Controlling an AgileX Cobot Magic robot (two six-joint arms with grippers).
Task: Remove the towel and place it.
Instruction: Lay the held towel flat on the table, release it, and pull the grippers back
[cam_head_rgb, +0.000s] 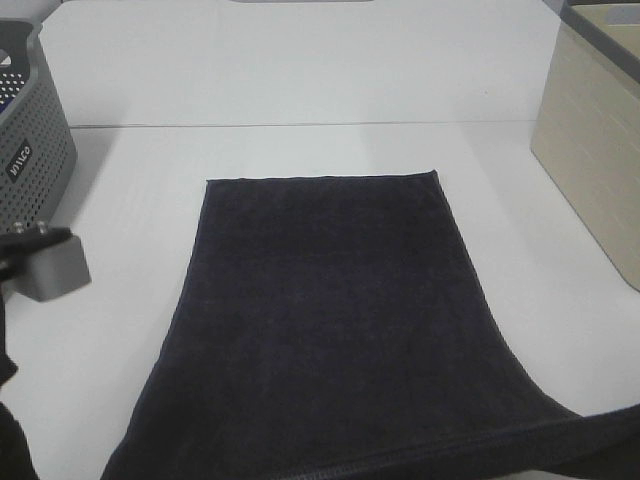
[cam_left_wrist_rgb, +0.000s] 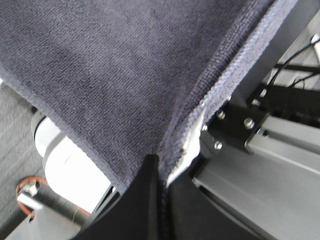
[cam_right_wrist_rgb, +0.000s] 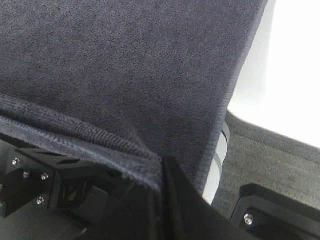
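The towel (cam_head_rgb: 330, 310), a dark navy-black rectangle with thin hems, is lying with only its far part on the white table (cam_head_rgb: 300, 150), its near corners being pinched by the left claw (cam_left_wrist_rgb: 160, 172) and the right claw (cam_right_wrist_rgb: 162, 172).

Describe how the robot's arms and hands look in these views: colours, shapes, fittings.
The left hand has matte black fingers tapering to wedge tips. The right hand looks the same: black, smooth, wedge-shaped. The high view shows a grey metal block, two small screws beside it, on the left arm. No markings show.
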